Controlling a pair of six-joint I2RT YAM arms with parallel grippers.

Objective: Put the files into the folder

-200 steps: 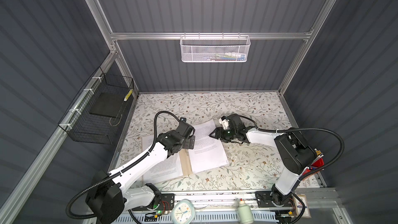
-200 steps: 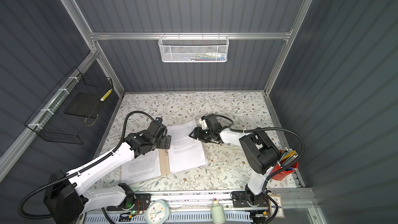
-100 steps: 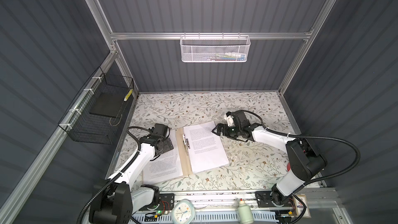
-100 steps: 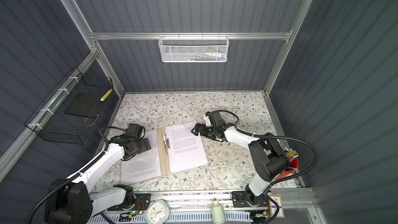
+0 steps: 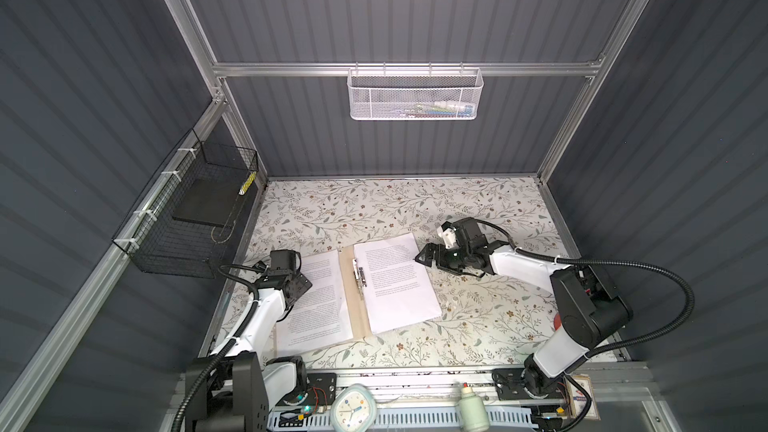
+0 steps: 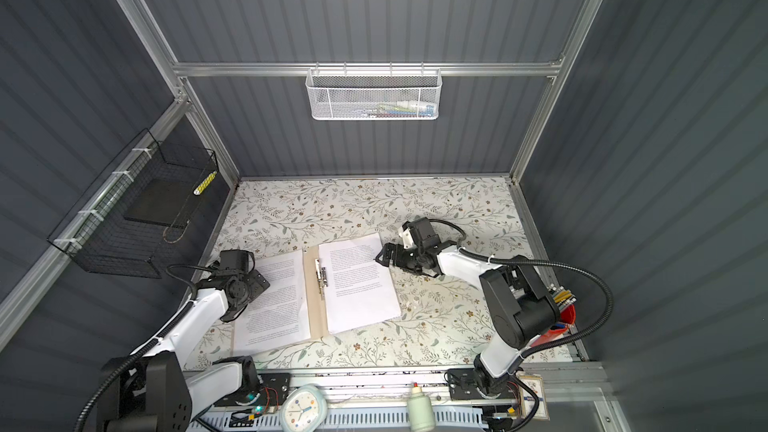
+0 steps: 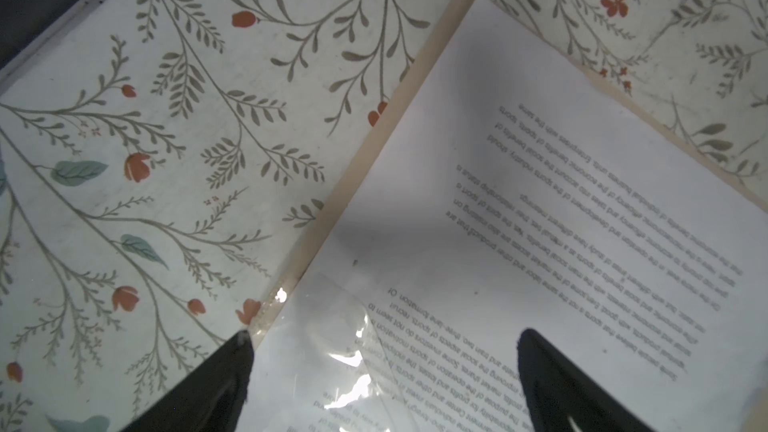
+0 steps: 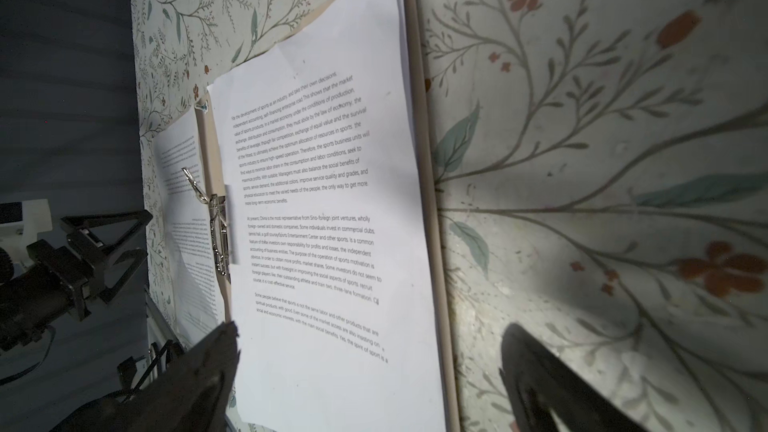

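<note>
Operator: Tabletop with the pale floral print comes first. Where do the task's things lie on it?

Observer: The flat tan kraft cardboard folder lies open toward the front left. The files, white paper sheets printed with dense black text, rest on both halves. One lies on the left half, and a slightly skewed stack lies on the right half. The stack's inner edge is at the small metal fastener clip on the spine. Whether the clip pins it cannot be told.

Operator: How should the step in hand be done well?

Observer: Squaring the right stack looks like the next job. A low, flat push on its outer edge toward the spine should align the sheets without buckling them. The clip could snag a sheet.

Operator: And the jaws?

Observer: The left gripper is at the left sheet's outer edge, jaws spread wide and empty. One fingertip is over the tabletop and one over paper, but contact is unclear. The right gripper sits just beside the right stack's far outer corner, jaws equally wide, holding nothing.
</note>
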